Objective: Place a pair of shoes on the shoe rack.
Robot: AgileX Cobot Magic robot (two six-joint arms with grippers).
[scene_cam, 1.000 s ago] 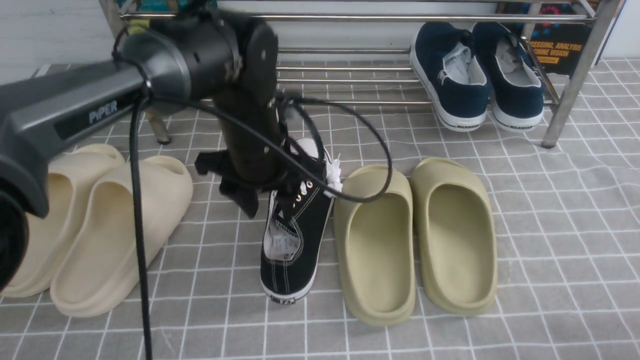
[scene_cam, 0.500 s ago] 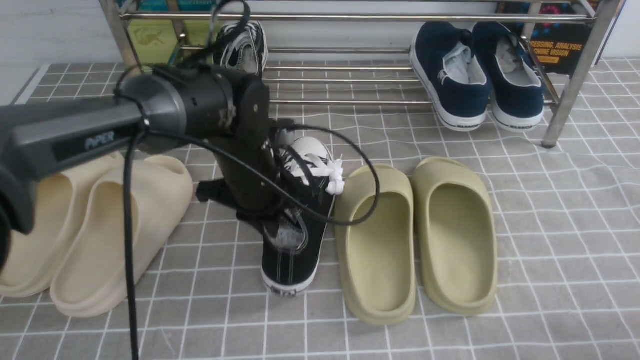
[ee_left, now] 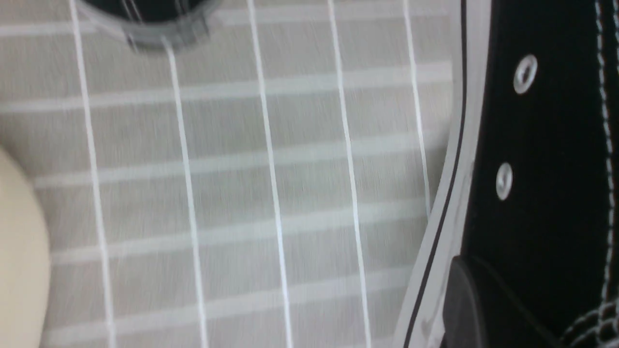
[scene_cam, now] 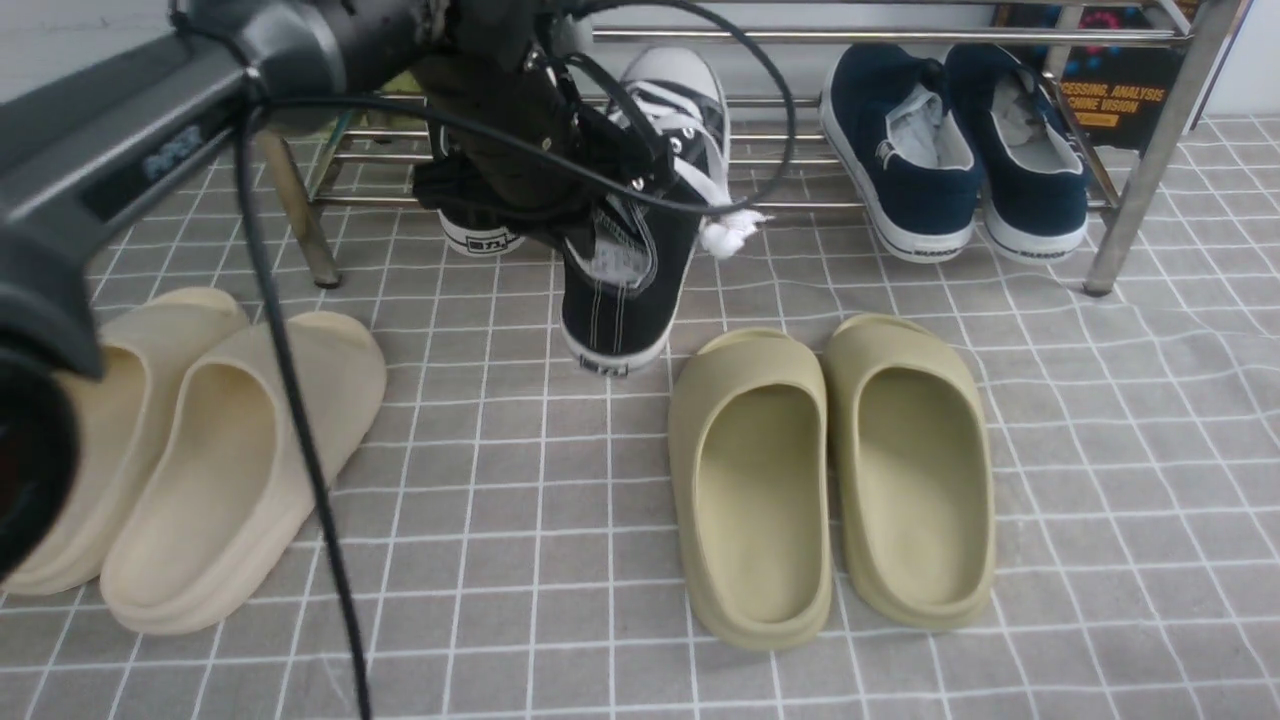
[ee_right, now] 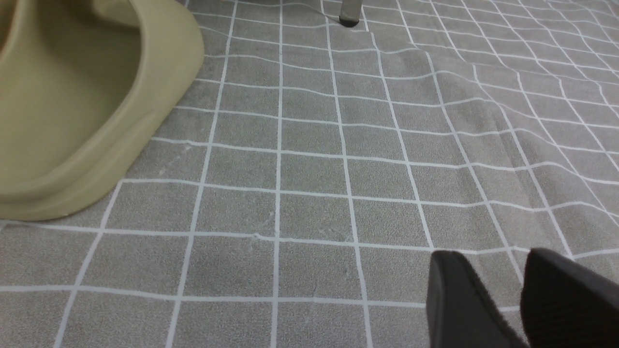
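Left gripper (scene_cam: 590, 205): clamped on a black sneaker (scene_cam: 640, 240), held clear of the floor, toe raised toward the shoe rack (scene_cam: 800, 35), heel hanging low. Second black sneaker (scene_cam: 478, 232): on the rack's lower bars, just beyond the gripper, mostly hidden by the arm. Right gripper (ee_right: 520, 299): over bare floor, fingers a narrow gap apart, holding nothing. Olive slides (scene_cam: 830, 470): on the floor below the held sneaker.

— What does the grey gridded floor mat (scene_cam: 560, 520) carry?
— Cream slides (scene_cam: 190, 450) to the left claw's (scene_cam: 600, 215) left, olive slides (scene_cam: 830, 470) nearer the camera on its right, and the shoe rack's (scene_cam: 1130, 210) legs.
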